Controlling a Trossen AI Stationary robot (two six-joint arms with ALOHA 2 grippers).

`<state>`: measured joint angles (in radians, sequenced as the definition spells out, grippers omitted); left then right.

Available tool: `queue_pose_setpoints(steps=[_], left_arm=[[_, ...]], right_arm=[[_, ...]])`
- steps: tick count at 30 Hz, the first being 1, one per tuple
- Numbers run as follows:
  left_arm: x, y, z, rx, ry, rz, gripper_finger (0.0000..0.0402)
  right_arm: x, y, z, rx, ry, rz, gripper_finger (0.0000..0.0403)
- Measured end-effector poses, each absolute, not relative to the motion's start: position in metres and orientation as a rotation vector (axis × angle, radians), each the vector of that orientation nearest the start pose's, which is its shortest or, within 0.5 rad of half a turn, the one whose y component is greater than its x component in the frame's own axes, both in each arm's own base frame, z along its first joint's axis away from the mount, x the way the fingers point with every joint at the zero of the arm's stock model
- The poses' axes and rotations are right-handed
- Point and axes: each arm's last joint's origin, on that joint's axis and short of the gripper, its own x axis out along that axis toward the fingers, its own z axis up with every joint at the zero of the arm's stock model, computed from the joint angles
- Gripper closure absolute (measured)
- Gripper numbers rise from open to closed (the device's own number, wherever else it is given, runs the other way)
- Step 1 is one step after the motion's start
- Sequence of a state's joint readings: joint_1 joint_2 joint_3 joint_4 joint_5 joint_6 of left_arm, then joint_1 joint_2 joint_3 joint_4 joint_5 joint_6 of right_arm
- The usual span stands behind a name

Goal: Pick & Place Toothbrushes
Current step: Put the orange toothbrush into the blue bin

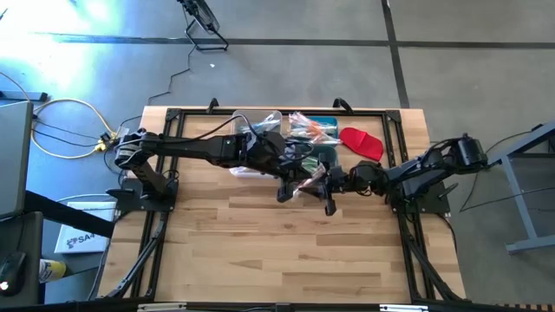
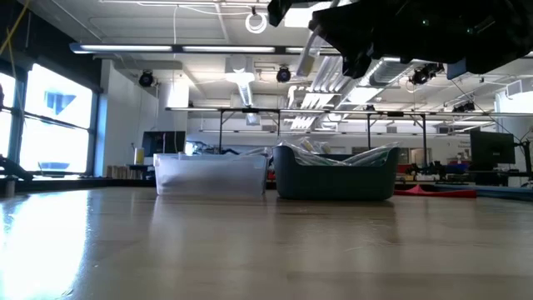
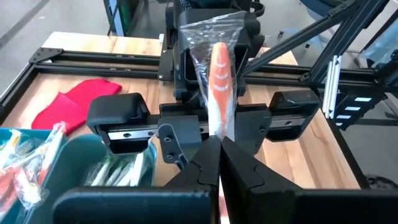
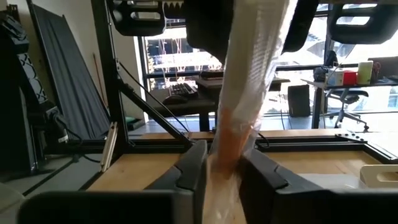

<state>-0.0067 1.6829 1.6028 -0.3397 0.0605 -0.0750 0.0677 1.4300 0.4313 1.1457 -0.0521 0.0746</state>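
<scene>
A toothbrush (image 3: 220, 74) with an orange handle, sealed in a clear wrapper, hangs in the air over the middle of the table between my two grippers. My left gripper (image 3: 219, 163) comes from the table's left and is shut on it. My right gripper (image 4: 225, 174) faces it from the right, its fingers closed against the wrapper. In the high view the two grippers meet at the toothbrush (image 1: 310, 184). More toothbrushes lie in the dark teal bin (image 3: 74, 163) and in the bin (image 3: 12, 138) beside it. My left gripper pinches one end of the wrapped toothbrush (image 3: 217, 134) between its two fingertips, coming roughly level from the table's left. The toothbrush runs on from the fingertips toward the other gripper, clear of the table. My right gripper has the wrapper's orange part (image 4: 229, 146) pinched between its two fingers, coming about level from the table's right. The toothbrush runs on past the fingers toward the left gripper, lifted clear.
A clear bin (image 2: 210, 175) and the dark teal bin (image 2: 333, 177) stand side by side at the table's far side. A red cloth (image 1: 362, 143) lies to their right. Bare wooden tabletop (image 1: 277, 251) spreads toward the near edge.
</scene>
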Motion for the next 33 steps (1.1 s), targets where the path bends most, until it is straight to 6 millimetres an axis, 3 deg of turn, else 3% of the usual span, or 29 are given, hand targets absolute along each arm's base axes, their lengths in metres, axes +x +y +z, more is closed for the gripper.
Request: queue_pose_setpoints(steps=[5,12,16,25,33], left_arm=[[0.3868,-0.0043,0.3666,-0.085,0.422,-0.050,0.0401],[0.3868,-0.0043,0.3666,-0.085,0.423,-0.050,0.0401],[0.3868,-0.0041,0.3666,-0.085,0.423,-0.047,0.0401],[0.3868,-0.0036,0.3665,-0.080,0.423,-0.026,0.0400],[0.3866,-0.0016,0.3666,-0.022,0.421,0.027,0.0334]], right_arm=[[0.2610,0.0191,0.2055,0.076,-0.142,0.124,0.0363],[0.2610,0.0189,0.2054,0.076,-0.142,0.114,0.0346],[0.2611,0.0185,0.2054,0.077,-0.141,0.100,0.0365],[0.2611,0.0184,0.2051,0.077,-0.139,0.098,0.0362],[0.2611,0.0183,0.2050,0.080,-0.138,0.097,0.0364]])
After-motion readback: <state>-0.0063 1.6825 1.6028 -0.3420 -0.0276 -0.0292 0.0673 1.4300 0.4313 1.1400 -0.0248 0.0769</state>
